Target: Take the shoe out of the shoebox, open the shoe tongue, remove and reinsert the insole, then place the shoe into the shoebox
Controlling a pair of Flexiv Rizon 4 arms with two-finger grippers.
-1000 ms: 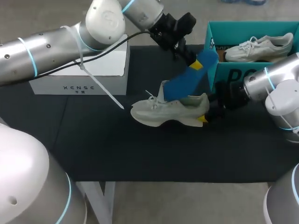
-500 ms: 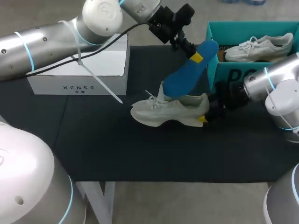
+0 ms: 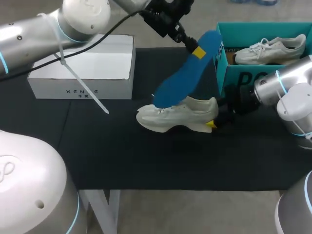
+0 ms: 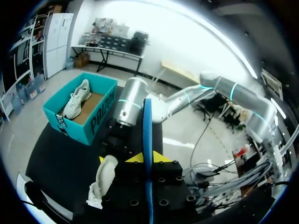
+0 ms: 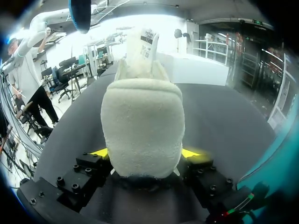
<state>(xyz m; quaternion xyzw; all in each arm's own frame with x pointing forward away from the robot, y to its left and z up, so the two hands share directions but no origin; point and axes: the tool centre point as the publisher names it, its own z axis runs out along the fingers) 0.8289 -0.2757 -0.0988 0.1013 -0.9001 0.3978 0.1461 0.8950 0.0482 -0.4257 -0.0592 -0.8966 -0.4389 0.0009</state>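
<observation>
A cream shoe [image 3: 175, 117] lies on the black mat, toe toward the left. My right gripper [image 3: 213, 123] is shut on its heel [image 5: 142, 135], one yellow tip at each side. My left gripper [image 3: 196, 50] is shut on the heel end of a blue insole [image 3: 185, 73], which hangs tilted in the air above the shoe, its toe end just over the shoe opening. In the left wrist view the insole [image 4: 147, 140] stands edge-on between the yellow tips, with the shoe [image 4: 103, 179] below it. A teal shoebox [image 3: 229, 73] at the right holds a second cream shoe [image 3: 270, 50].
A white box [image 3: 83, 70] stands at the back left of the mat. A white cable tie [image 3: 83, 85] hangs off my left arm over it. The front half of the black mat [image 3: 146, 161] is bare.
My left arm has lifted up and back, pulling the blue insole out of the shoe until it hangs free above it. The right gripper and the shoe have stayed put.
</observation>
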